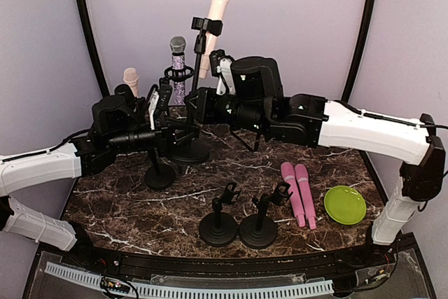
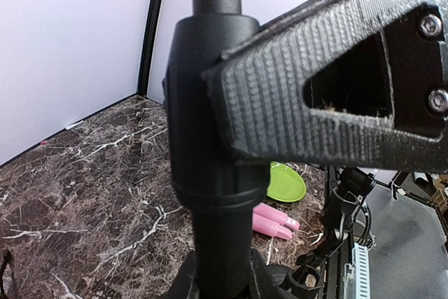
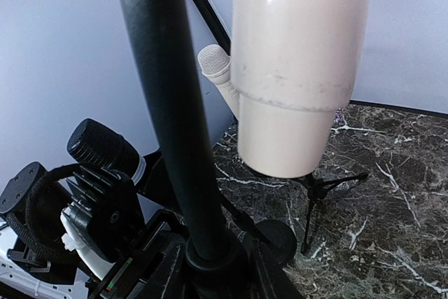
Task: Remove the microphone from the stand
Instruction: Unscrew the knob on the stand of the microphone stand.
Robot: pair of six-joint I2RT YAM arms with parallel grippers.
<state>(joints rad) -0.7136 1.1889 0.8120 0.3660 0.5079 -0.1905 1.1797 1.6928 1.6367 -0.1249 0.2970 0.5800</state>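
A pale pink microphone [image 1: 218,5] sits tilted in the clip at the top of a tall black stand [image 1: 198,68], whose round base [image 1: 190,150] is held up above the marble table. In the right wrist view the microphone's body [image 3: 297,68] hangs just right of the pole [image 3: 168,103]. My left gripper [image 1: 183,129] is shut on the stand's lower pole; the pole's thick collar [image 2: 210,124] fills its view, with its jaws [image 2: 220,278] tight around the pole. My right gripper [image 1: 197,103] is closing on the same pole a little higher, its jaws [image 3: 213,267] around it.
A glitter microphone [image 1: 178,61] stands in a tripod stand behind. Another pale microphone [image 1: 131,78] is at the back left. Two short empty stands [image 1: 218,222] [image 1: 260,222], two pink microphones [image 1: 297,190] and a green plate [image 1: 344,204] lie in front. A further stand base [image 1: 159,173] is near my left arm.
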